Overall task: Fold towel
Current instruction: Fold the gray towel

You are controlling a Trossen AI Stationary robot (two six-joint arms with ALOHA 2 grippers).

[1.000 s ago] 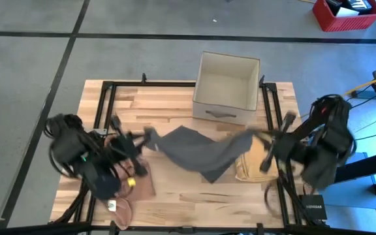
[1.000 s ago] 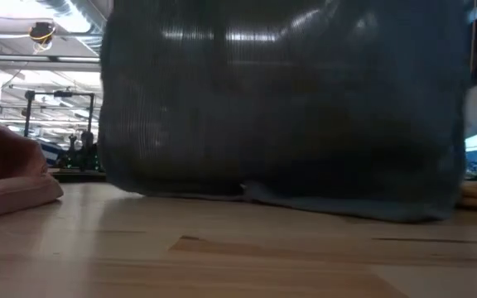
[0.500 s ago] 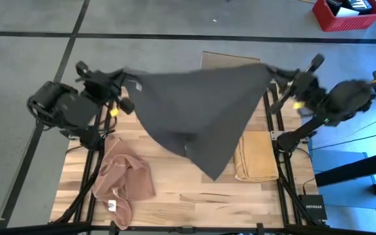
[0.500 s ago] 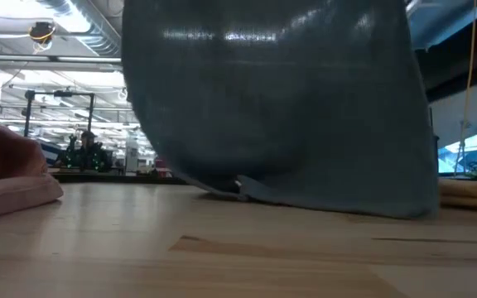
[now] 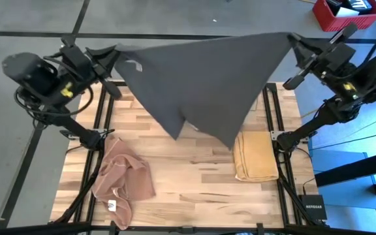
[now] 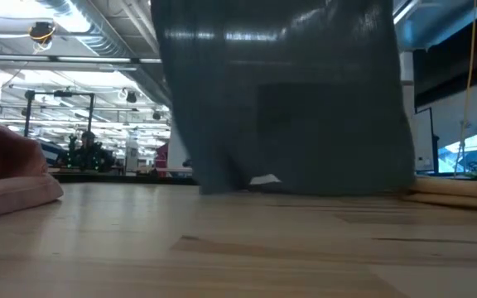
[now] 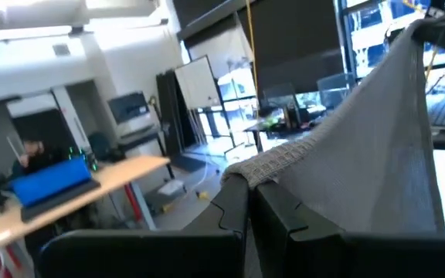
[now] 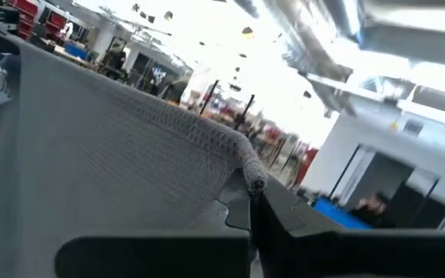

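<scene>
A dark grey towel [image 5: 201, 78] hangs spread between my two grippers, high over the table's far half. My left gripper [image 5: 107, 53] is shut on its left top corner and my right gripper [image 5: 293, 40] on its right top corner. The top edge runs nearly straight between them. The cloth narrows downward to two low points with a notch between them. In the low view the towel [image 6: 288, 99] hangs like a curtain, its bottom hem and white tag [image 6: 263, 180] close to the tabletop. Whether the hem touches the wood I cannot tell. My left gripper pinches the towel's left top corner [image 7: 247, 168] between its two fingers, which point about level toward the table's right side. The cloth runs away from the fingertips, drawn fairly taut along its top edge, and hangs below. My right gripper pinches the towel's right top corner [image 8: 246, 164] between its two fingers, which point slightly upward toward the table's left side. The knitted hem bunches at the fingertips. From there the cloth stretches toward the other arm and hangs down.
A crumpled pink towel [image 5: 124, 177] lies at the table's near left. A folded yellow towel [image 5: 254, 156] lies at the right. Black frame rails [image 5: 274, 114] run along both table sides. A red crate [image 5: 344, 13] stands on the floor at the far right.
Both grippers have risen, drawn toward the far edge and moved apart, each still shut on its corner. The grey towel, slumped in a sagging band low over the table, has been lifted and spread into a wide hanging sheet with a taut top edge.
</scene>
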